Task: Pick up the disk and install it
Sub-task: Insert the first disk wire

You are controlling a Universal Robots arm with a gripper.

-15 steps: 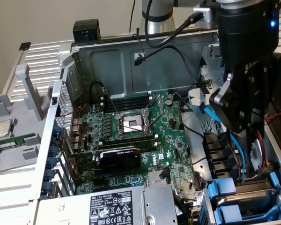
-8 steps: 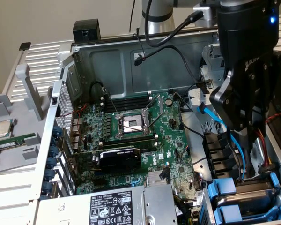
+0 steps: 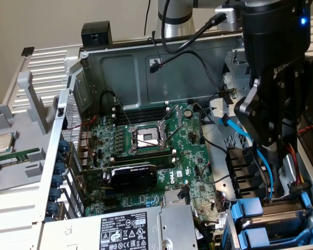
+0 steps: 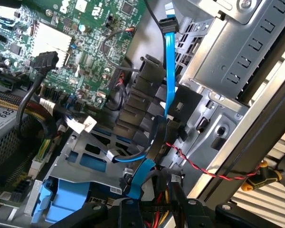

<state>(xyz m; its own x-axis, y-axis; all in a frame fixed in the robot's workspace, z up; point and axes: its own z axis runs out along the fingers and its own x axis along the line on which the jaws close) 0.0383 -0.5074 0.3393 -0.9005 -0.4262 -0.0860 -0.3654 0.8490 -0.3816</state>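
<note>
disk [image 3: 248, 208], clipped in its blue carrier frame, sits in the drive cage [image 3: 230, 229] at about 5 o'clock of the exterior view, in the near corner of the open computer case [image 3: 125, 67]. there are blue parts above and below it; whether they belong to the same carrier or to a second, similar blue-framed drive i cannot tell for certain.

the gripper [image 3: 274, 152] hangs at about 3 o'clock, above the cage and apart from the blue parts. a blue cable [image 3: 268, 179] runs just under it and a row of black clips [image 3: 241, 166] stands beside it. whether the gripper is wide, narrow or closed on something i cannot tell.

in the wrist view the blue frame shows beneath the cage's slotted metal plate [image 4: 99, 156], and a twisted red and black wire [image 4: 199, 166] crosses near the gripper's base.

the motherboard [image 3: 193, 140] fills the middle of the case, with its processor socket [image 3: 146, 138] at the centre. a black graphics card [image 3: 133, 174] lies just toward 6 o'clock of the socket, and the labelled power supply [image 3: 120, 229] sits at 6 o'clock. a small square processor chip [image 3: 2, 143] rests outside the case at 9 o'clock.
</note>
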